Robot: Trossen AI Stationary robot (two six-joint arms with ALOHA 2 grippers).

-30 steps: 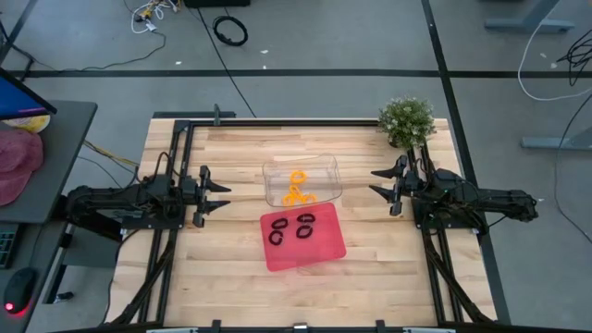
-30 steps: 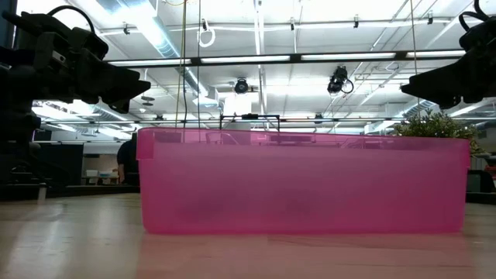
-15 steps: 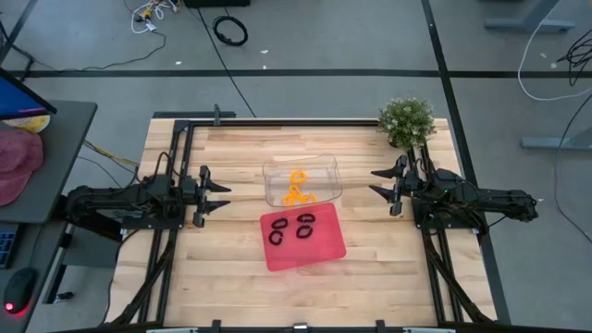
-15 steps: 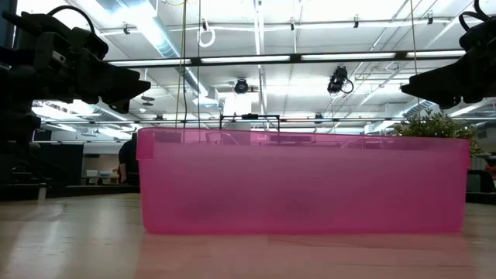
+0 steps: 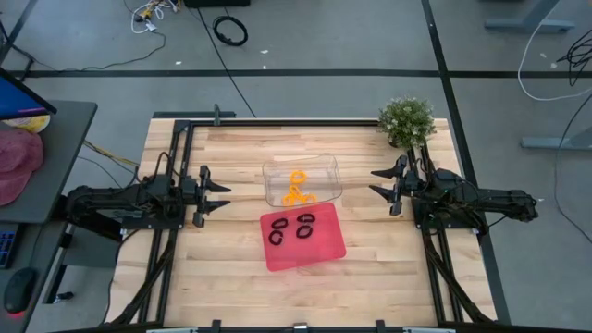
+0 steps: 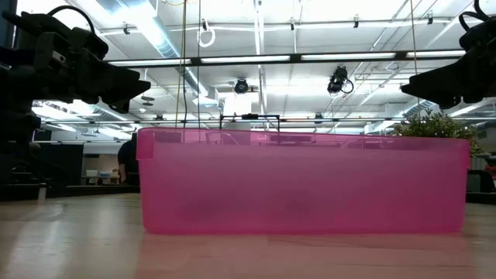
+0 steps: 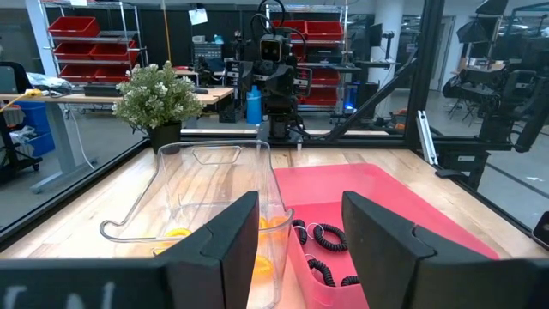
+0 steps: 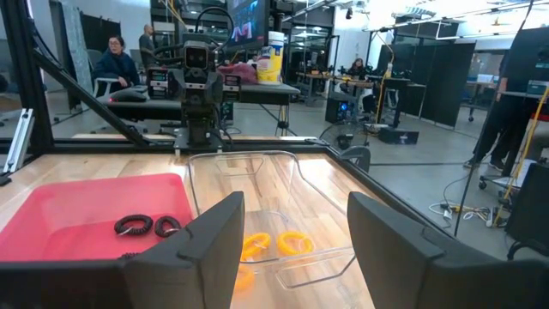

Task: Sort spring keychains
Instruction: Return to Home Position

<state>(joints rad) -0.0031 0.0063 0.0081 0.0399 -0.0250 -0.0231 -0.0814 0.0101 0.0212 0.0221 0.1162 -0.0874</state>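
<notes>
Several orange spring keychains [image 5: 298,190] lie in a clear tray [image 5: 326,174] at the table's middle. Several black spring keychains [image 5: 291,228] lie in a red tray [image 5: 319,250] just nearer the front edge. My left gripper [image 5: 222,194] hangs open above the table's left side and points level at the trays, with nothing between its fingers [image 7: 227,249]. My right gripper [image 5: 377,182] hangs open at the right side and faces the trays the same way. The right wrist view shows black keychains [image 8: 133,226] in the red tray and orange keychains [image 8: 296,243] in the clear tray.
A small potted plant [image 5: 407,120] stands at the table's far right corner, close behind my right arm. In the low view the red tray's wall [image 6: 302,182] fills the middle. People [image 8: 111,56] show in the room beyond the table.
</notes>
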